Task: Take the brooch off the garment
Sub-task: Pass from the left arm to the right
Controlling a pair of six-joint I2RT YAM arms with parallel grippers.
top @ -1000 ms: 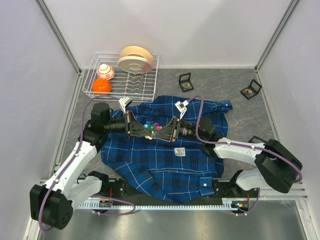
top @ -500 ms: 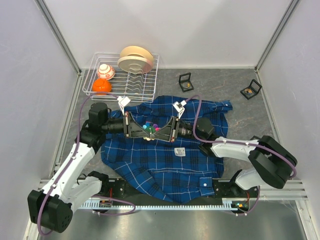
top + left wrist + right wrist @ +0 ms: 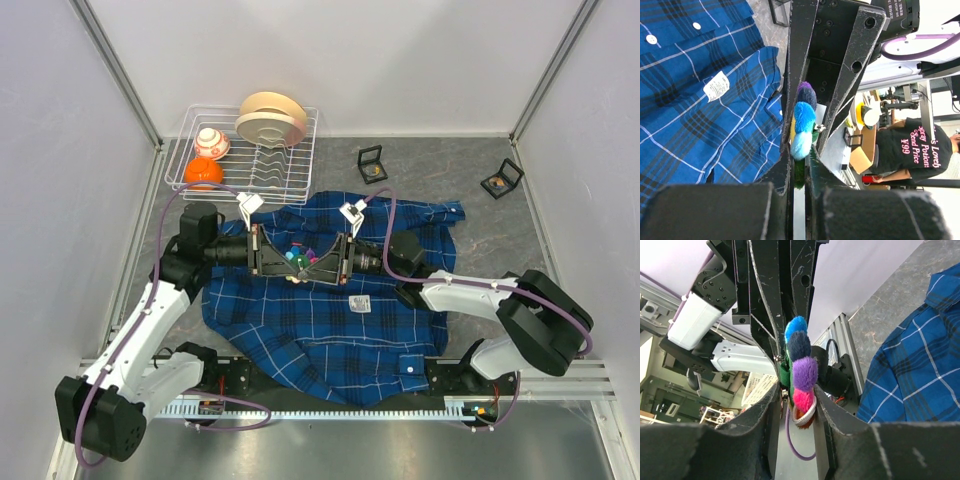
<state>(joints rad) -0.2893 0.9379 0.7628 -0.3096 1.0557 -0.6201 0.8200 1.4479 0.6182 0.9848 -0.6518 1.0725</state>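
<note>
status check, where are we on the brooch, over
Left gripper shut on pom-pom brooch. Right gripper straddles it, grip unclear. Brooch up off plaid shirt. Nothing blocking.

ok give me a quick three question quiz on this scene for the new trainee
1. True or false: the wire rack is empty.
2. What is the left gripper clamped on? a) a sleeve b) the pom-pom brooch c) a button
3. How many small black boxes lie on the table beyond the shirt?

Key: 1. false, it holds plates among other things. 2. b. 3. two.
</note>
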